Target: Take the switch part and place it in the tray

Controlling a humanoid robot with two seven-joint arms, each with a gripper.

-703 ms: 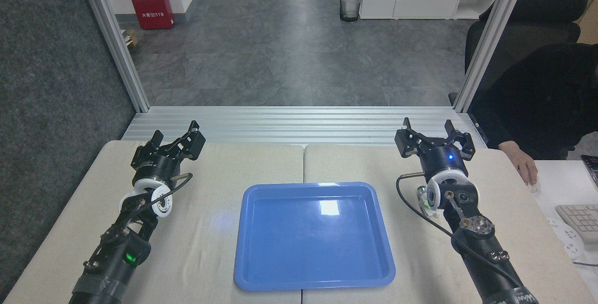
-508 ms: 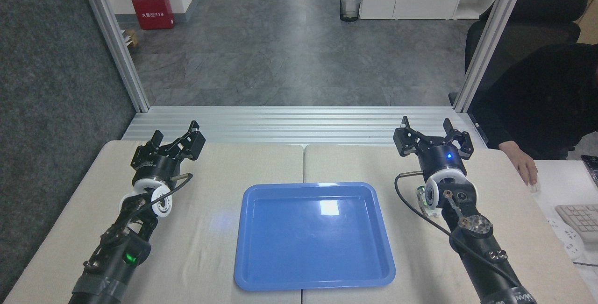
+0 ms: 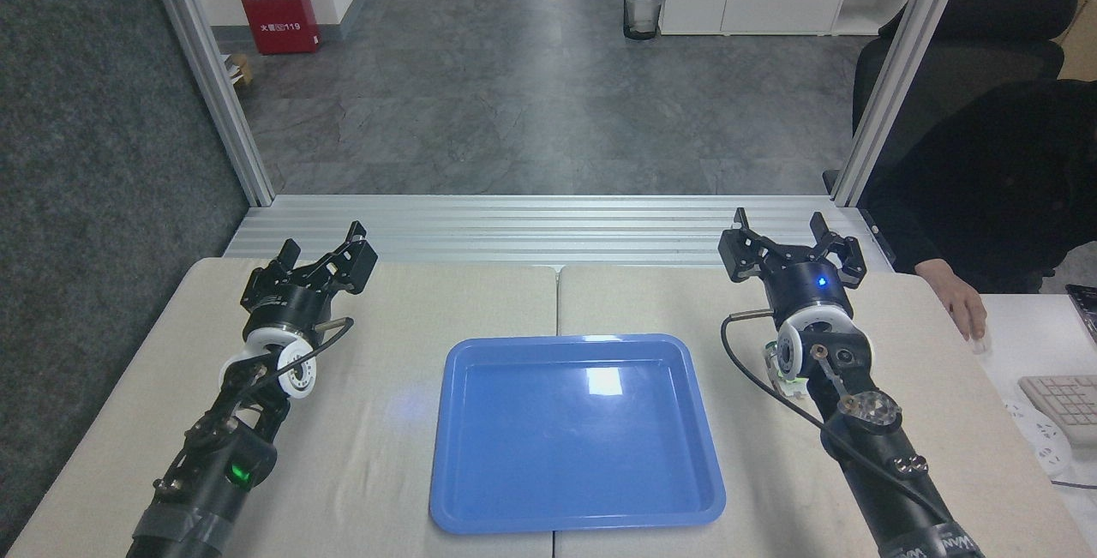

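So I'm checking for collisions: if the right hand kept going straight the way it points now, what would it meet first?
Nothing on the table, it seems. The right hand points away from the robot, past the table's far edge, toward the ribbed aluminium rail. The rail looks lower, so the hand may pass above it; depth is unclear.

Blue tray (image 3: pixel 480 489) centred on table (image 3: pixel 386 301), left hand (image 3: pixel 321 260) and right hand (image 3: pixel 793 245) flanking — both spread.

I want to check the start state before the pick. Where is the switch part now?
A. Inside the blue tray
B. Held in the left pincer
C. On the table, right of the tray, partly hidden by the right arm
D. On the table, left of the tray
C: the switch part lies on the table beside the right wrist, outside the tray; both pincers are open and hold nothing.
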